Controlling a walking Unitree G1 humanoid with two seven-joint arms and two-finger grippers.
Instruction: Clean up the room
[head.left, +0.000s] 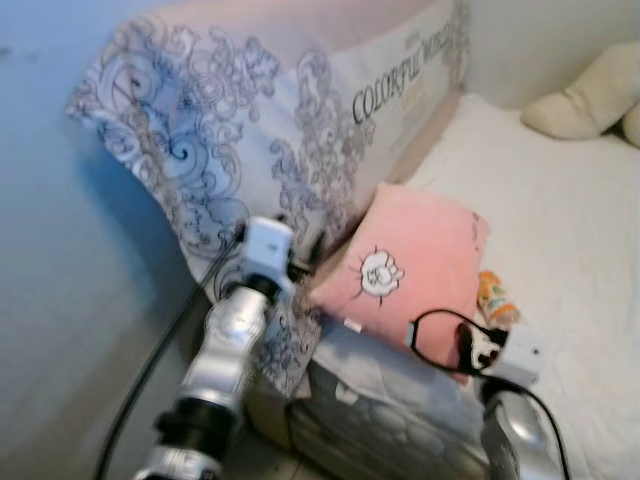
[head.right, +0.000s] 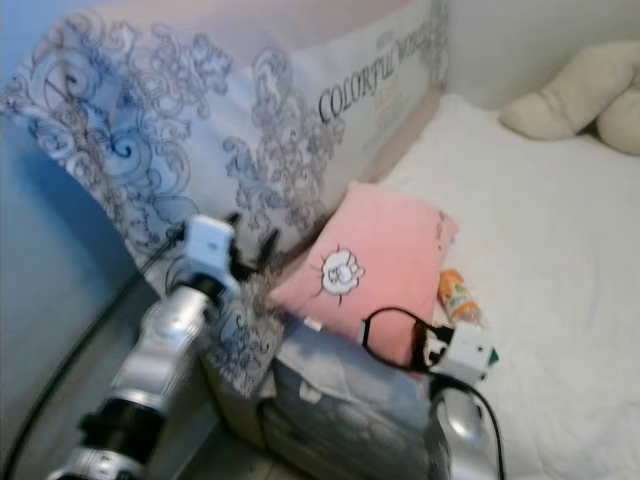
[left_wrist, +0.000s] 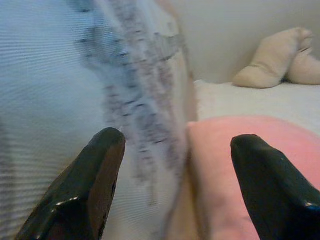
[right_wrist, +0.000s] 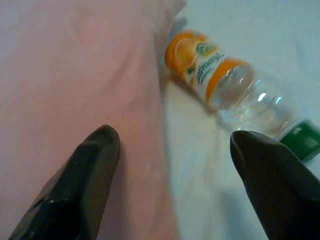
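Between the right gripper's (right_wrist: 170, 150) spread jaws lie the pink pillow's (head.left: 410, 260) edge and white bed (head.left: 570, 250); just beyond them the bottle (right_wrist: 235, 87) rests on its side against the pillow. Left gripper (left_wrist: 175, 160), jaws apart, faces the gap between patterned headboard (head.left: 250, 130) and pillow.

Count, bed area:
1 pink pillow (head.left: 410, 265), 1 bottle (right_wrist: 235, 87), 1 patterned cover (head.left: 240, 130), 2 cream cushions (head.right: 570, 95).
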